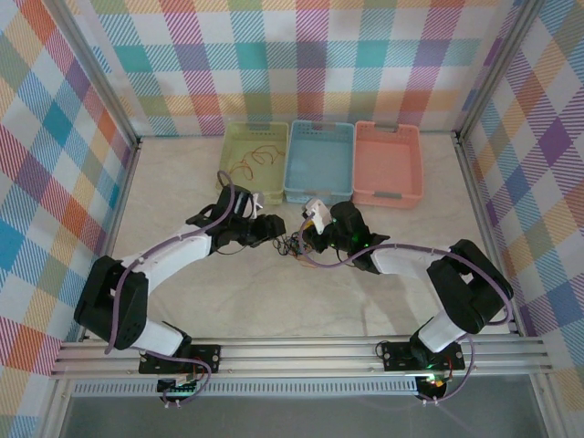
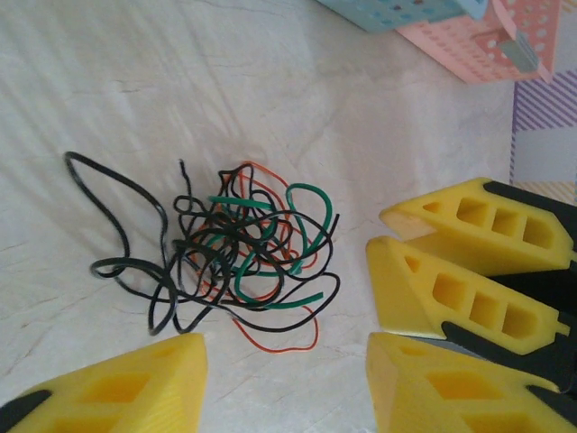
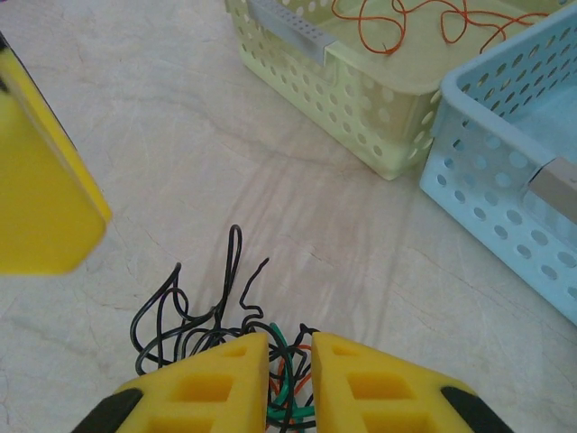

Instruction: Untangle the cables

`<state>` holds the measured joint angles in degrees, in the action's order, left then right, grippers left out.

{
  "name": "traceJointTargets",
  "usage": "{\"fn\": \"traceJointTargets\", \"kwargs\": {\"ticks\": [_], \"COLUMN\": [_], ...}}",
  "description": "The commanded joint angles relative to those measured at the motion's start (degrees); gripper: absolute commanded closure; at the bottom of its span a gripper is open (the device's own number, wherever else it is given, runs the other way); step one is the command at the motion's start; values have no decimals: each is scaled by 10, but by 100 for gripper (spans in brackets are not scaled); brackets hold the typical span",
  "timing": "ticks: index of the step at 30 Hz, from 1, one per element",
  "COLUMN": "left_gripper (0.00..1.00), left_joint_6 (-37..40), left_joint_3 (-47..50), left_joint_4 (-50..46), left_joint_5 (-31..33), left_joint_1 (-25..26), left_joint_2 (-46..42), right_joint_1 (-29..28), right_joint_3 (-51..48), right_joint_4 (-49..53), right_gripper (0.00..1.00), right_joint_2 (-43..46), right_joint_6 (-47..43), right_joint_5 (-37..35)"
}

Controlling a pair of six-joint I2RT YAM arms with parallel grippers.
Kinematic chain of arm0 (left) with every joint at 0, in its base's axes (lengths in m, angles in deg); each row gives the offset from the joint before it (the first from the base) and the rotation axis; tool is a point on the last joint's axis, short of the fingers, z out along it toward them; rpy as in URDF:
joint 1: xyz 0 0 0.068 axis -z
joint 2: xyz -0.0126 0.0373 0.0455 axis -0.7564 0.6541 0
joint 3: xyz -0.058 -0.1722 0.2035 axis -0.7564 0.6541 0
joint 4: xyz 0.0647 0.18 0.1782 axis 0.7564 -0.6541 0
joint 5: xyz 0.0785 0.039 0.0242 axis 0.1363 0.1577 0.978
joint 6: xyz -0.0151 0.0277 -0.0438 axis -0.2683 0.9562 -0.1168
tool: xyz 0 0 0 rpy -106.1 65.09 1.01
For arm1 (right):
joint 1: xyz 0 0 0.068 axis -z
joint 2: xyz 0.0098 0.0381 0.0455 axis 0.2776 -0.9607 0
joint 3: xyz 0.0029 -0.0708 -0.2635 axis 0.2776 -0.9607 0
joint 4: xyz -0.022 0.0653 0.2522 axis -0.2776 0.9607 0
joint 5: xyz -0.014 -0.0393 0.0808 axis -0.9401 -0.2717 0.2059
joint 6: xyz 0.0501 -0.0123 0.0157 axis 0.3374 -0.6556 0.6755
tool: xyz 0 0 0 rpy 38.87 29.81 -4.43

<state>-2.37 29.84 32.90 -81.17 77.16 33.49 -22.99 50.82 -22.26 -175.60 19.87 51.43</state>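
where black, green and orange cables [image 2: 230, 245] knot together, left claw [image 2: 279, 390] spread wide, right claw [image 3: 290, 350] nearly closed alongside

Bright, soft, even light; blur only close to the wrist lenses.
From the top camera the pale table [image 1: 301, 301] is evenly lit, with only faint shadows. In the left wrist view the cables [image 2: 239, 202] are sharp and throw thin soft shadows, and the table washes toward white at upper left. In the right wrist view the left gripper's near finger [image 3: 41, 194] is smeared out of focus.
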Motion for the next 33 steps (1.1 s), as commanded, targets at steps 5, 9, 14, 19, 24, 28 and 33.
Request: {"fn": "traceJointTargets", "kwargs": {"ticks": [5, 9, 14, 19, 24, 28, 33], "left_gripper": [53, 53, 53, 52, 52, 52, 52], "left_joint_6": [50, 84, 100, 116, 126, 136, 140], "left_joint_3": [1, -23, -45, -70, -90, -102, -107], "left_joint_4": [-6, -49, -77, -85, -93, -108, -103], "left_joint_5": [9, 30, 52, 53, 51, 72, 82], "left_joint_1": [34, 68, 86, 92, 106, 110, 112], "left_joint_2": [-4, -7, 1, 36, 75, 91, 103], "right_joint_1": [0, 20, 57, 61, 63, 63, 63], "right_joint_3": [8, 2, 2, 5, 7, 7, 13], "right_joint_4": [15, 27, 34, 40, 41, 40, 47], "right_gripper": [79, 79, 80, 79, 79, 79, 78], "right_joint_2": [16, 28, 25, 23, 20, 19, 14], "right_joint_6": [35, 82, 137, 139, 142, 141, 137], "right_joint_5": [-29, -65, -50, -50, -44, -41, -38]}}
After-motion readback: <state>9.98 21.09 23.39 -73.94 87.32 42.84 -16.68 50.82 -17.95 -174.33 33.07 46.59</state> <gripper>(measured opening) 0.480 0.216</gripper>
